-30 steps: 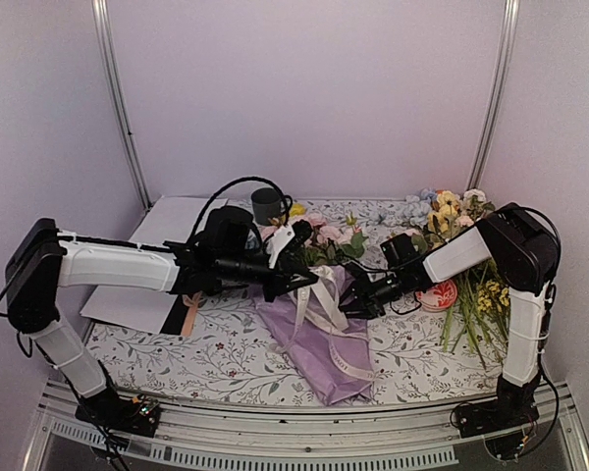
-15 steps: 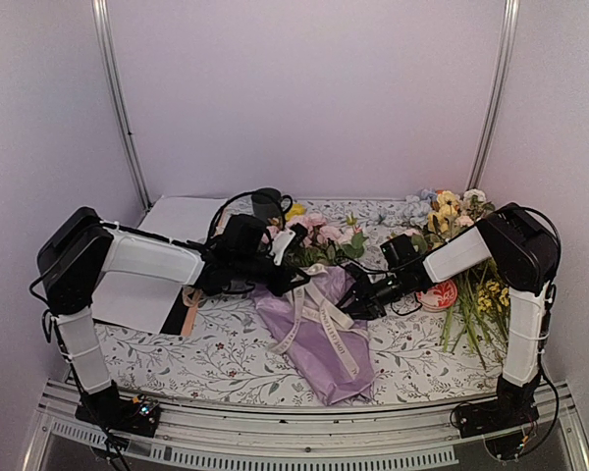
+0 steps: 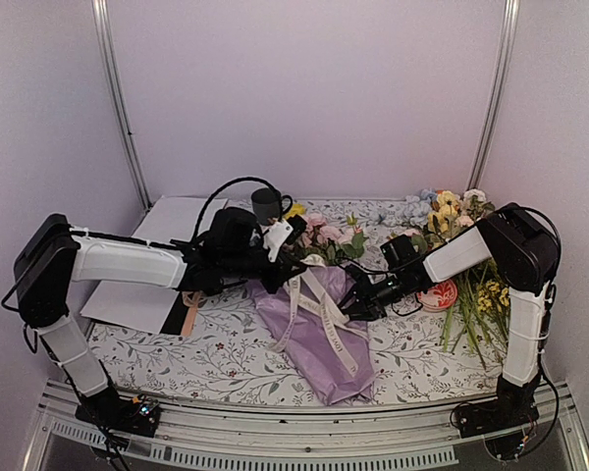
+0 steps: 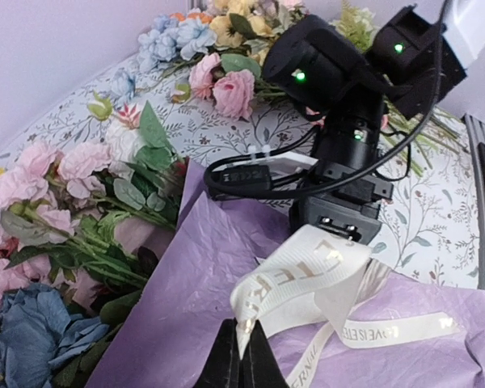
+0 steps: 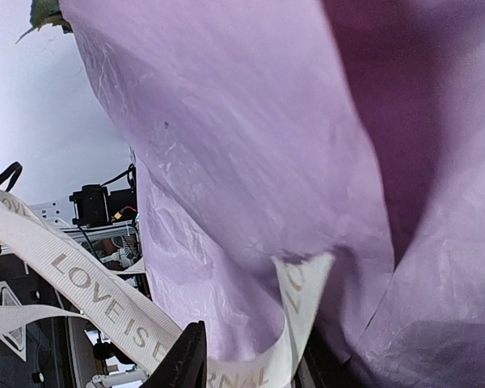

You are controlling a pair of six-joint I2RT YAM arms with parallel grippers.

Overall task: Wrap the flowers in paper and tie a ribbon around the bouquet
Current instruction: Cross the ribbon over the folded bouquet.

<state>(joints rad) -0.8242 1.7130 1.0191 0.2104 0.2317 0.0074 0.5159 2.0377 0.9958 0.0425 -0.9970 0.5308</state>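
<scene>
The bouquet [image 3: 319, 339] lies on the table, a lilac paper [image 4: 186, 283] cone with pink and blue flowers [image 3: 326, 238] at its far end. The cream ribbon [image 4: 307, 271] with gold lettering loops over the paper. My left gripper [image 4: 244, 343] is shut on one end of the ribbon and holds it up above the cone, near the flowers [image 4: 61, 202]. My right gripper [image 3: 358, 299] sits at the cone's right edge. In its wrist view its fingers [image 5: 186, 360] straddle a fold of paper [image 5: 259, 145] with the ribbon [image 5: 295, 315] running across the gap.
Loose long-stemmed yellow and pink flowers [image 3: 471, 285] are piled at the right. A dark cup [image 3: 267, 204] stands behind the bouquet. White sheets [image 3: 142, 285] and a tan ribbon bundle [image 3: 188, 314] lie left. A red-and-white round thing [image 3: 440, 294] sits beside my right arm.
My left gripper has drawn the ribbon end down and back toward the flowers. The right arm has stayed almost still, its jaws slightly narrower.
</scene>
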